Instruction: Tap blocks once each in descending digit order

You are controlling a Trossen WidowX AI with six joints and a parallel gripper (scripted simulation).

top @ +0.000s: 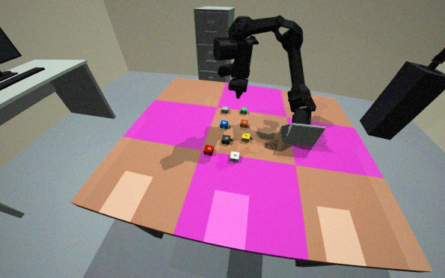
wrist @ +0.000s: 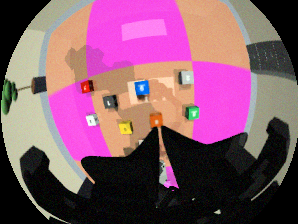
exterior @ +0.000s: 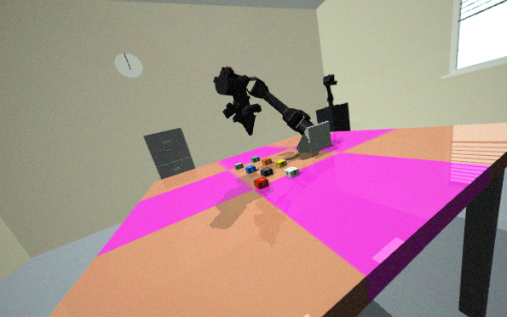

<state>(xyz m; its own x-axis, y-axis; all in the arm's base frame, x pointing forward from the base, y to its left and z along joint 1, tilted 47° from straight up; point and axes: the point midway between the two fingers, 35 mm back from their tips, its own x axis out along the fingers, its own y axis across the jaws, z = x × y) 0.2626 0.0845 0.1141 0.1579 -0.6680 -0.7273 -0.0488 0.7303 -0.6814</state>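
My gripper (top: 238, 97) (exterior: 250, 134) (wrist: 159, 129) is shut and empty, high above the blocks. Eight small blocks stand on the table: grey (top: 224, 110) (exterior: 239, 165) (wrist: 186, 77), green (top: 244, 110) (exterior: 255, 158) (wrist: 192, 112), blue (top: 224, 124) (exterior: 250, 169) (wrist: 142, 88), orange (top: 244, 122) (exterior: 267, 161) (wrist: 156, 120), black (top: 226, 139) (exterior: 266, 171) (wrist: 110, 102), yellow (top: 245, 137) (exterior: 280, 163) (wrist: 125, 127), red (top: 209, 149) (exterior: 261, 183) (wrist: 86, 86) and white (top: 235, 156) (exterior: 291, 172) (wrist: 91, 120). In the wrist view the tips appear just below the orange block. The digits are too blurred to read surely.
The arm's grey wedge-shaped base mount (top: 304, 134) (exterior: 319, 137) stands on the checkered table (top: 256, 224) (exterior: 176, 273), to the right of the blocks in the top view. A desk (top: 65, 67) and a filing cabinet (top: 215, 41) (exterior: 169, 151) stand beyond the table's edges.
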